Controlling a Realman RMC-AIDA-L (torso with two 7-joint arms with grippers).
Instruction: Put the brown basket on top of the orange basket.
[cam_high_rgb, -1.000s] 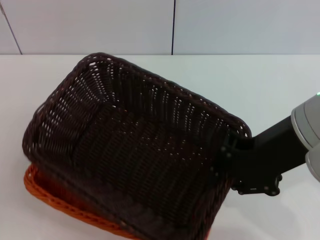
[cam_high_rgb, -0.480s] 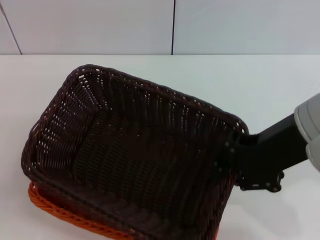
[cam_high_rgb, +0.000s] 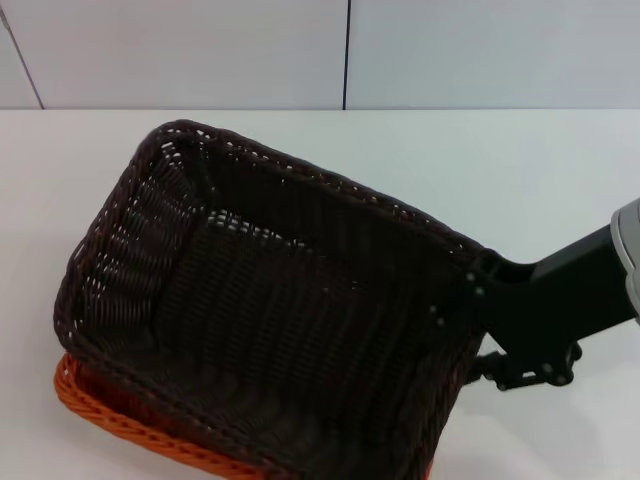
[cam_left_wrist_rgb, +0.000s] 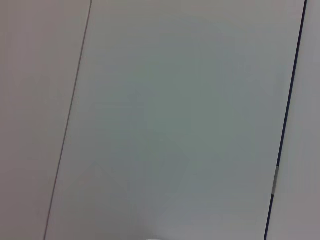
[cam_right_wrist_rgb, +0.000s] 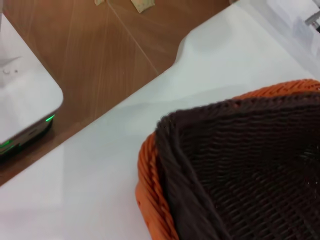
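You are holding the brown basket (cam_high_rgb: 270, 320) by its right short rim with the right gripper (cam_high_rgb: 470, 310), so the weave hides the fingers and I cannot tell how they are set. The basket is sitting over the orange basket (cam_high_rgb: 110, 415), whose rim is peeking out along the near edge and at one corner in the right wrist view. Gripping at one end is leaving the brown basket slightly tilted, far end lower, which I judge helps it nest. Both are resting on the white table (cam_high_rgb: 540, 180). The left arm is out of sight, its camera facing a plain wall.
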